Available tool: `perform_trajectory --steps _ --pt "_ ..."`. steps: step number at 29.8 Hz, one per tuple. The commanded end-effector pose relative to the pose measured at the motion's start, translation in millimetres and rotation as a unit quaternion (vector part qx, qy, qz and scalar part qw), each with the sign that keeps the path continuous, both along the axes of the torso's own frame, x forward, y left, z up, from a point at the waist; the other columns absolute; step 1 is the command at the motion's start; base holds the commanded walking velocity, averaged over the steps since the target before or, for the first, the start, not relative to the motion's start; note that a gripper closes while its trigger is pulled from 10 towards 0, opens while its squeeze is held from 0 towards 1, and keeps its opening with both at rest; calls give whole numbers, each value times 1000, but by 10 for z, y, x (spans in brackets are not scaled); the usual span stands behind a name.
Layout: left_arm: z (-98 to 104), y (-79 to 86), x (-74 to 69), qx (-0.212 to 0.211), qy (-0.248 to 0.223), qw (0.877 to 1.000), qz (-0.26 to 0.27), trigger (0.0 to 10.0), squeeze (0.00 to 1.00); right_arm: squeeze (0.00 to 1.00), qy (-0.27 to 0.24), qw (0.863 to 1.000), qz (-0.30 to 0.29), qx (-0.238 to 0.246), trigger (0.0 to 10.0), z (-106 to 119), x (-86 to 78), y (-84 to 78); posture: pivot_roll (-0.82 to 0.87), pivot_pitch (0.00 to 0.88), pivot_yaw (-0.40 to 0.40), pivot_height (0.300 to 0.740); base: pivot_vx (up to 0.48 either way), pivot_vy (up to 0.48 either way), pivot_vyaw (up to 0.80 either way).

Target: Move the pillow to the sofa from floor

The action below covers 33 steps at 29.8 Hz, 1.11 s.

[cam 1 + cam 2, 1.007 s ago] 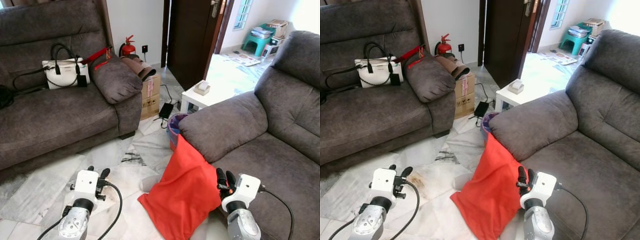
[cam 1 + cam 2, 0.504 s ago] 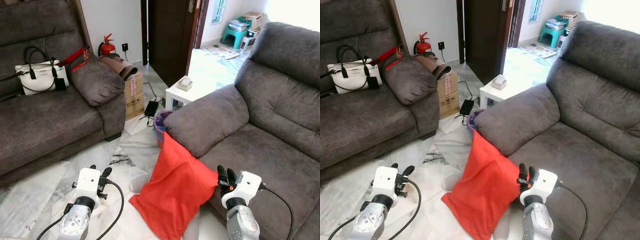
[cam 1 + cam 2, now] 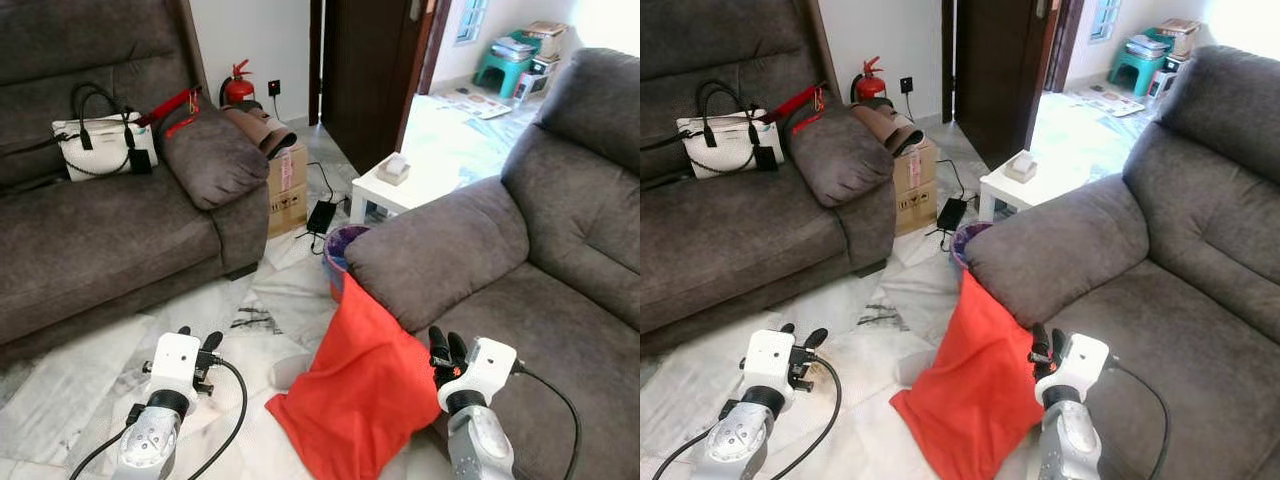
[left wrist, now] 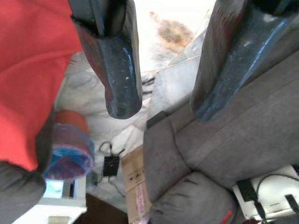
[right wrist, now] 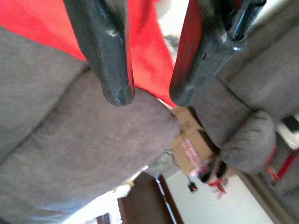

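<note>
A red pillow (image 3: 360, 385) stands on the pale tiled floor (image 3: 250, 300), leaning against the front of the right sofa's armrest (image 3: 430, 255). My right gripper (image 3: 447, 345) is low beside the pillow's right edge, just in front of the right sofa (image 3: 560, 330). Its fingers are open, and in the right wrist view the red pillow (image 5: 149, 56) lies just behind them. My left gripper (image 3: 197, 343) hovers open over the floor, a short way left of the pillow. The left wrist view has the pillow (image 4: 28, 70) at one side.
A second grey sofa (image 3: 100, 240) on the left carries a white handbag (image 3: 95, 145). Between the sofas are a cardboard box (image 3: 290, 185), a small bin (image 3: 340, 255) and a white low table (image 3: 395, 190). A dark door (image 3: 365, 70) stands open behind.
The whole view has swung right and then partly back, so the camera turned. Both grippers and the pillow keep the same places relative to each other.
</note>
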State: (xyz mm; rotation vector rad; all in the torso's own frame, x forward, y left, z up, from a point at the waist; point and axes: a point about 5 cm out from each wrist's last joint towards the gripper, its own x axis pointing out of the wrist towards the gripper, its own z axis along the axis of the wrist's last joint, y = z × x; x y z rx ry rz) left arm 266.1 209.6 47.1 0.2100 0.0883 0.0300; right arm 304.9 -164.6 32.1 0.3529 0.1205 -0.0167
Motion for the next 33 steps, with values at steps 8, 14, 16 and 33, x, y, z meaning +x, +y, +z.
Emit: perform_trajectory --steps 8,14,16,33 --pt "57 -69 46 -3 -9 1000 -12 10000 0 0 4 1000 -19 -4 10000 -32 -46 -118 87 68 14 740 309 0 -294" --pt "75 -83 44 6 -11 1000 -17 10000 0 0 1 1000 -16 -4 10000 -27 -46 -98 90 66 14 740 97 0 0" --pt "83 -86 38 8 -12 1000 -15 10000 0 0 -3 1000 -9 -6 10000 -17 -43 -87 90 66 14 740 0 0 0" --pt "70 -129 -19 -5 -10 1000 -6 10000 0 0 4 999 28 -28 10000 -35 -62 -87 79 44 15 708 0 0 0"
